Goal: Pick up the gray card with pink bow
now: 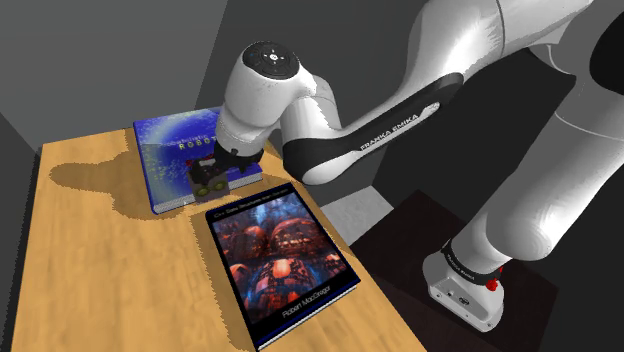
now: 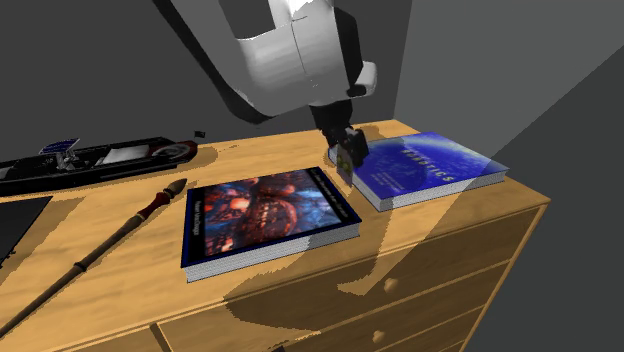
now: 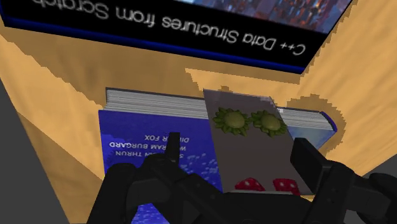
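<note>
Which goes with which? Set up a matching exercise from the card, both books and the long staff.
1 gray card
2 blue book
3 red-art book
4 staff

A lies flat between staff and blue book
B clasped in the gripper
C left of both books, second exterior view
D farthest right, second exterior view

Pairs: 1-B, 2-D, 3-A, 4-C

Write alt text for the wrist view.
A flat gray card with green flower shapes and red spots sits clasped between the black jaws, over a blue-covered book on a wooden tabletop; a second dark-covered book lies beyond.
</note>
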Controlling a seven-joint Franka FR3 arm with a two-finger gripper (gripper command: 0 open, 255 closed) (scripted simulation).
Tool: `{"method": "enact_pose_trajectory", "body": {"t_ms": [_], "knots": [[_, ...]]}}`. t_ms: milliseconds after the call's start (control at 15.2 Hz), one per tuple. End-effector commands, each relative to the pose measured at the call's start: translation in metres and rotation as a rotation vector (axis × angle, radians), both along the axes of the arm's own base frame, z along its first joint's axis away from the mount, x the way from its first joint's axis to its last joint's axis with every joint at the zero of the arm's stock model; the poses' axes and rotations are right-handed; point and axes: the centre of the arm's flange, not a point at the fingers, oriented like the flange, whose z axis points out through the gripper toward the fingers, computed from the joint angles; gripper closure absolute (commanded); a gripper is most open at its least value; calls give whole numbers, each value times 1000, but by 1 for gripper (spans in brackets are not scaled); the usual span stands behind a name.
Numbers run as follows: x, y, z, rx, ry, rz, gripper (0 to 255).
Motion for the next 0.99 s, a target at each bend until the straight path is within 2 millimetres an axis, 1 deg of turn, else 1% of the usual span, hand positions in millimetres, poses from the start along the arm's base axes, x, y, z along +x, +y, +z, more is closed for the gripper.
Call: {"method": "enact_pose_trajectory", "body": {"t_ms": [0, 132, 198, 792, 924], "knots": [[0, 1, -11, 0, -1, 0, 0], [0, 1, -14, 0, -1, 0, 0], [0, 1, -14, 0, -1, 0, 255], [0, 1, -14, 0, -1, 0, 255], [0, 1, -4, 0, -1, 0, 255]]}}
